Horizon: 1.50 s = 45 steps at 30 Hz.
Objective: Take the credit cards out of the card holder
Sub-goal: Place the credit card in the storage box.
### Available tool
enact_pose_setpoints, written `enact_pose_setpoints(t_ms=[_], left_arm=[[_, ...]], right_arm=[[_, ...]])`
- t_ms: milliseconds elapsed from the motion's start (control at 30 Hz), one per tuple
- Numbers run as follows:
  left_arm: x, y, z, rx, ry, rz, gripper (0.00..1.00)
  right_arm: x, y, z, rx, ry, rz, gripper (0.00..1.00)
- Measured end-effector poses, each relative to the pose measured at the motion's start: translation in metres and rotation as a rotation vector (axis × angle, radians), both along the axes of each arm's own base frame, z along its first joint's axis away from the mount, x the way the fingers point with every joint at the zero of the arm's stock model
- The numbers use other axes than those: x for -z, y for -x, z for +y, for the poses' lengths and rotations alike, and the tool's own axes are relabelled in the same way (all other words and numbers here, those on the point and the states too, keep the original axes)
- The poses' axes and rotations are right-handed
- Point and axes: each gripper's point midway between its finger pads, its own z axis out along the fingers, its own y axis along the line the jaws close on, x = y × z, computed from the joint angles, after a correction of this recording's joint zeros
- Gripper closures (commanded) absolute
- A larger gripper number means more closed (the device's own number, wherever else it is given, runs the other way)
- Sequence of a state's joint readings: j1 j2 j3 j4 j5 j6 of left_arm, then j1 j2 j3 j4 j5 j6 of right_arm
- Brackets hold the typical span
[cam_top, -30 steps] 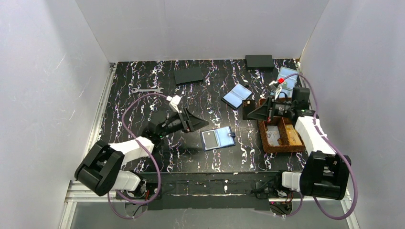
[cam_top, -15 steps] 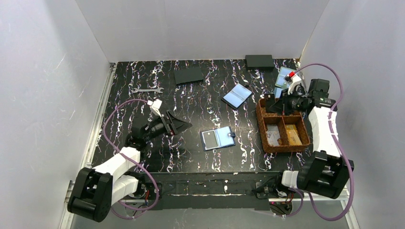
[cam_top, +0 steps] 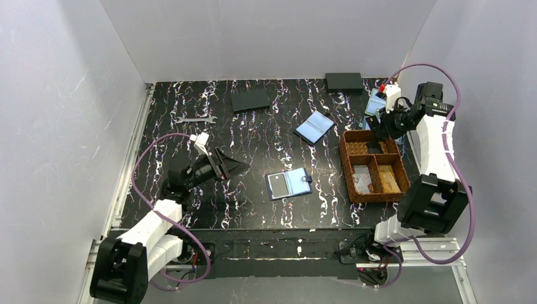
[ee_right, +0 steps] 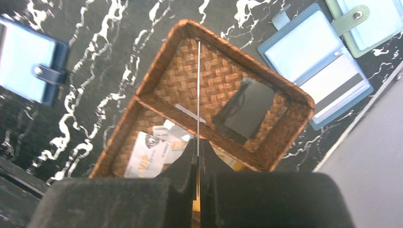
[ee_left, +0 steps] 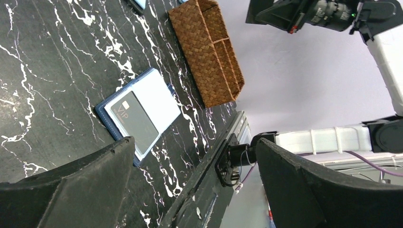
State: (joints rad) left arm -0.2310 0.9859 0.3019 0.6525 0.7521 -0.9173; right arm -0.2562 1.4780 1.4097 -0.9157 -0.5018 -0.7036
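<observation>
The card holder (cam_top: 289,183) lies open on the black marbled table, navy with light blue pockets; it also shows in the left wrist view (ee_left: 138,116). A dark grey-black card (cam_top: 277,184) marked VIP (ee_left: 134,121) lies on its left half. My left gripper (cam_top: 235,166) (ee_left: 195,145) is open and empty, left of the holder and apart from it. My right gripper (cam_top: 378,130) (ee_right: 198,141) is shut on a thin card (ee_right: 198,90) seen edge-on, held over the far compartment of the brown woven tray (cam_top: 346,166) (ee_right: 159,71). The held card's colour is unclear.
A dark card (ee_right: 249,107) lies in the tray's far compartment and white VIP cards (ee_right: 152,152) in a near one. A second navy wallet (cam_top: 315,126) (ee_right: 28,61), pale blue pouches (cam_top: 380,101) (ee_right: 316,66), two black pads (cam_top: 251,99) (cam_top: 344,80) and a wrench (cam_top: 195,119) lie further back.
My left gripper has drawn back to the left, away from the card holder. My right gripper has moved right and back, from left of the tray to over its far compartment.
</observation>
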Motion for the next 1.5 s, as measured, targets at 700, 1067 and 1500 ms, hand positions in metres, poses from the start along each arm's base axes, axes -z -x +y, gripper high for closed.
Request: enact_pose_setpoints(t_ms=[700, 1067, 1500], left_arm=[[-0.015, 0.003, 0.009, -0.025, 0.036, 0.0, 0.02], [-0.016, 0.001, 0.011, -0.039, 0.055, 0.028, 0.02], [0.004, -0.001, 0.01, -0.03, 0.065, 0.154, 0.02]], right_arm=[[0.045, -0.022, -0.032, -0.325, 0.193, 0.147, 0.94], [0.07, -0.028, -0.039, -0.401, 0.205, 0.22, 0.94], [0.091, -0.027, -0.039, -0.469, 0.241, 0.285, 0.94]])
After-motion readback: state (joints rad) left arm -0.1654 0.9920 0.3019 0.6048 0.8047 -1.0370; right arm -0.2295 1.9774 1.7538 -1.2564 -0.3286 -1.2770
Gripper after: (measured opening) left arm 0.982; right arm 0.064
